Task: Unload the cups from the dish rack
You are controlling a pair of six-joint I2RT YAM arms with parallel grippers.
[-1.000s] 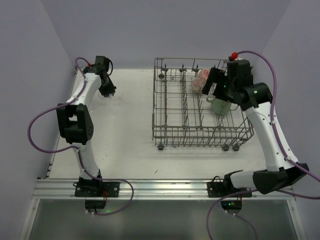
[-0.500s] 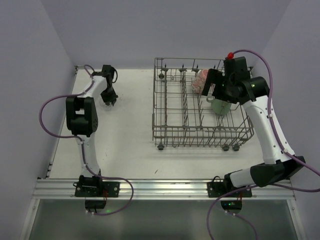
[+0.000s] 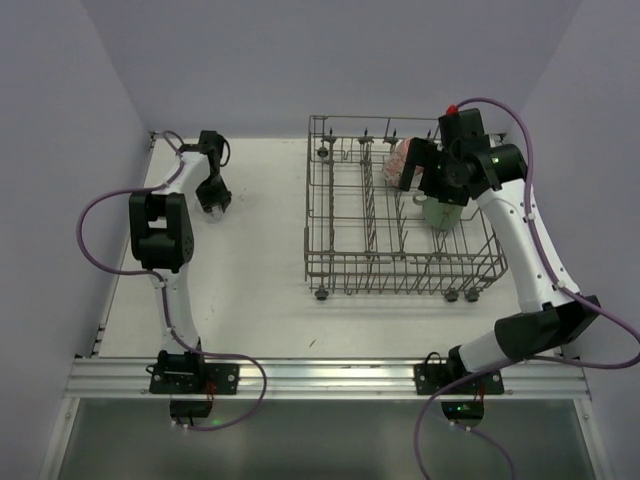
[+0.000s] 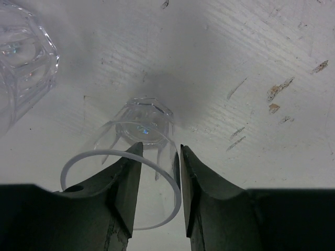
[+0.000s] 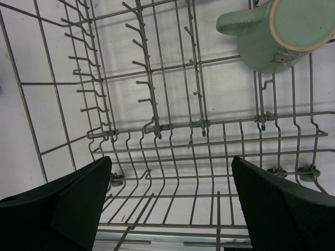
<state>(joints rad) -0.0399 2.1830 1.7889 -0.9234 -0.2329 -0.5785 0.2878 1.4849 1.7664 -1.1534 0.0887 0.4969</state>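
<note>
**Left claw loosens on a tumbler, right claw waits over the rack**

On the far left of the white counter (image 4: pixel 246 47), the left arm is folded more upright than one second ago, and its elbow is now closer to the back. The left claw (image 4: pixel 159 148) has opened a little. Its two dark fingers now stand slightly apart on both sides of the thin wall of a clear glass tumbler (image 4: pixel 142 121), one inside the rim and one outside, and they do not press it. The tumbler has a faceted, many-sided base and a round mouth, and it stands upright on the counter. A second tumbler (image 4: pixel 23 57) of the same ribbed glass stands near it, at the upper left of the wrist view. The counter surface is painted, with fine scratches and some chipped spots.

More to the right is the dish rack (image 3: pixel 390 282), a rectangular basket of grey wire with rows of upright tines and small wheels. A pink-red cup (image 3: pixel 403 160) and a mint-green mug (image 5: pixel 277 36), glazed with a pale rim and a handle, are inside it at the far right side.

The right claw (image 5: pixel 171 161) has moved slightly down and hangs over the rack, its jaws wide apart and holding nothing.
</note>
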